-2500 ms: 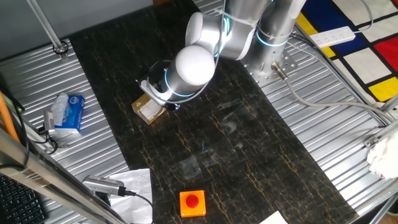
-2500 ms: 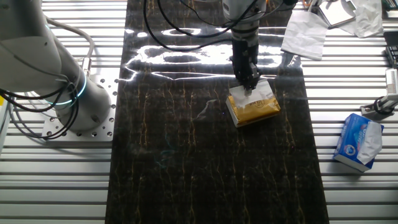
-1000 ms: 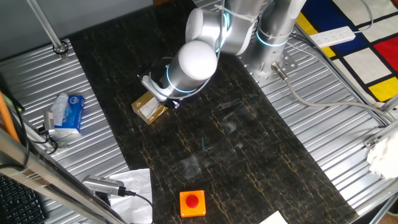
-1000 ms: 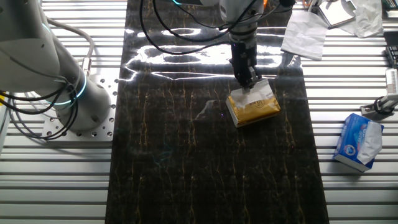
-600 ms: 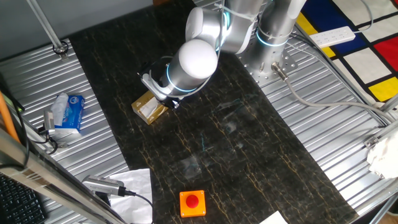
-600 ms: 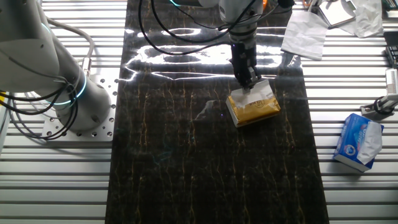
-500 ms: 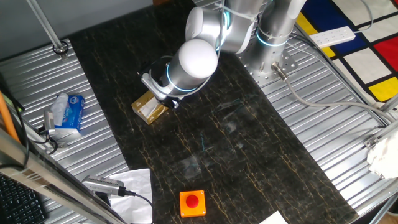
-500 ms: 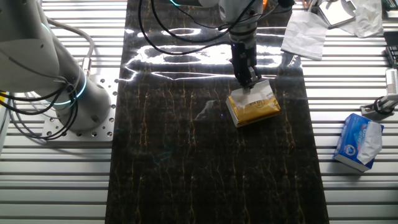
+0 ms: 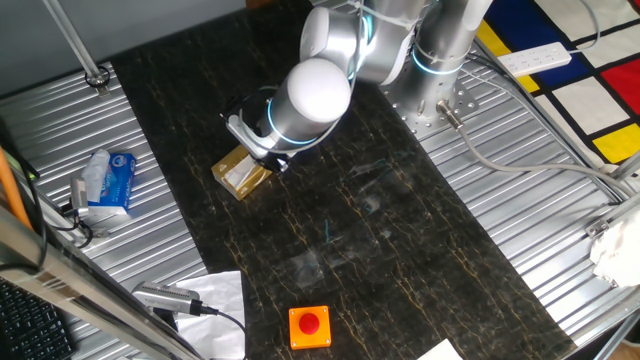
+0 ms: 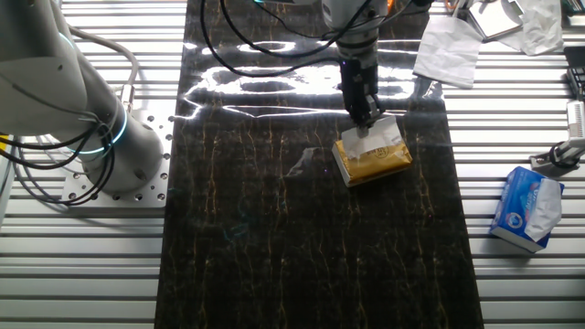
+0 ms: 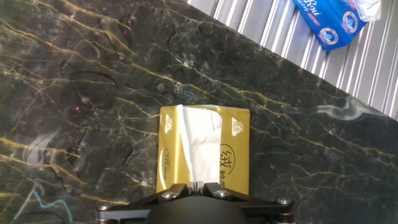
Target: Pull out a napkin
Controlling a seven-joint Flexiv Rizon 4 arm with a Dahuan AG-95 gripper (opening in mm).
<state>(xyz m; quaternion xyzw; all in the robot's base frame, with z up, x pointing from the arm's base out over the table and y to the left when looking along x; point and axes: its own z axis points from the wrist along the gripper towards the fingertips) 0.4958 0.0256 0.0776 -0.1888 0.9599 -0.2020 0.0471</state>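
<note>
The gold-brown tissue box (image 10: 377,159) lies on the dark marble mat; it also shows in the one fixed view (image 9: 239,176) and in the hand view (image 11: 235,155). The white napkin (image 11: 200,146) comes up out of the box's slot to my fingers. My gripper (image 11: 198,185) is shut on the napkin's top edge, right above the box. In the other fixed view the gripper (image 10: 367,122) points down at the box's far end, with a strip of napkin (image 10: 366,143) below it. In the one fixed view the arm hides most of the gripper (image 9: 262,160).
A blue-and-white tissue packet (image 10: 526,208) lies on the metal slats beside the mat, also seen in the hand view (image 11: 329,22). A red button box (image 9: 309,326) sits at the mat's near edge. White wrinkled cloths (image 10: 448,46) (image 9: 215,300) lie off the mat.
My gripper has risen a little above the box, still shut on the napkin. The box has not moved.
</note>
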